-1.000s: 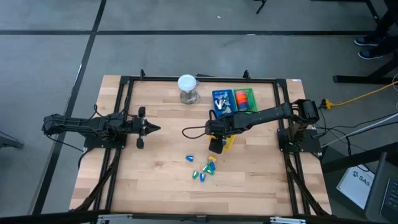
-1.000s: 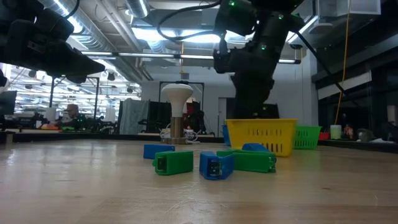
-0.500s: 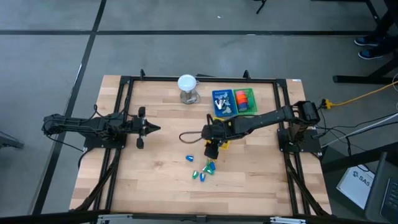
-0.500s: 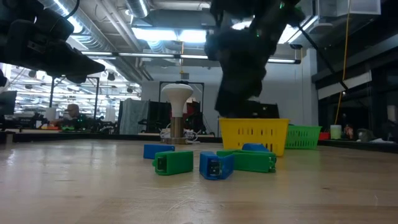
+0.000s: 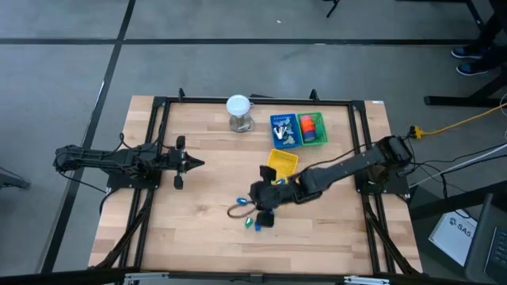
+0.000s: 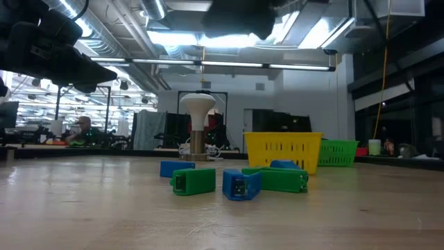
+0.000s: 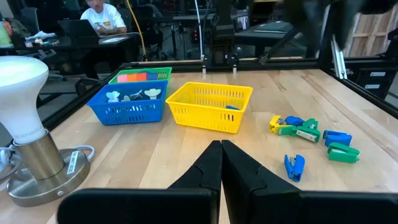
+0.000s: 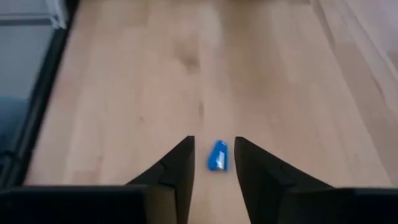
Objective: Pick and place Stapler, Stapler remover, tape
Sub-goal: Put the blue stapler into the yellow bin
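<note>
1. Hovering over the table's near middle, the right gripper [image 8: 212, 163] has narrow, parted fingers framing a blue stapler [image 8: 217, 155].
2. Its long axis runs along the fingers.
3. Left gripper [image 5: 190, 163] waits closed, far left.

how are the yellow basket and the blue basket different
The yellow basket stands nearer the table's middle; the blue basket sits next to the green basket near the table's far edge. The yellow basket holds one small blue piece; the blue basket holds several pale metal pieces. Both are small slatted plastic baskets, upright on the wooden table.
</note>
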{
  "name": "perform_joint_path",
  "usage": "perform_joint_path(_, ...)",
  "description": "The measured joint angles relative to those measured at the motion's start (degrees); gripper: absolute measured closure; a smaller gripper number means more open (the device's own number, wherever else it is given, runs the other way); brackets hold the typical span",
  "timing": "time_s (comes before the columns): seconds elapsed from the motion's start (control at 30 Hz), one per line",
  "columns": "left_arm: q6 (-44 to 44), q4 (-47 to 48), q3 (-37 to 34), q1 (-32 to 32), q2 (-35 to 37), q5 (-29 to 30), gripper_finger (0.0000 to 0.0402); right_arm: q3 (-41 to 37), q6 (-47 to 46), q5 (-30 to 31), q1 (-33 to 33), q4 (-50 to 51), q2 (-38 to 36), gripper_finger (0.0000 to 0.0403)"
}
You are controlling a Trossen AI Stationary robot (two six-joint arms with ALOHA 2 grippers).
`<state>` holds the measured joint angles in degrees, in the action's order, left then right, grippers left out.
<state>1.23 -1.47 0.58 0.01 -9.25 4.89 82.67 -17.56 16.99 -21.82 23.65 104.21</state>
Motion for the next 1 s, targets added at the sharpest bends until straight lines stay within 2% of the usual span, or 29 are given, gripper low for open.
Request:
perform_joint_path(0.27,0.0,0.0,0.0,0.0,0.0,0.0,0.04,-0.3,-2.4,0.7,-4.1,-8.4,5.0,0.0306)
perform_joint_path(0.47,0.0,0.0,0.0,0.0,0.0,0.0,0.04,-0.4,-11.0,-7.9,-3.0,-9.5,8.6,0.03)
perform_joint_path(0.6,0.0,0.0,0.0,0.0,0.0,0.0,0.04,-0.4,-11.4,-9.5,-2.5,-9.6,9.2,0.0289)
perform_joint_path(0.8,0.0,0.0,0.0,0.0,0.0,0.0,0.04,-0.4,-10.3,-12.0,-1.4,-7.8,9.5,0.0256)
perform_joint_path(1.0,0.0,0.0,0.0,0.0,0.0,0.0,0.04,-0.4,-6.4,-12.1,-0.8,-4.3,9.5,0.0194)
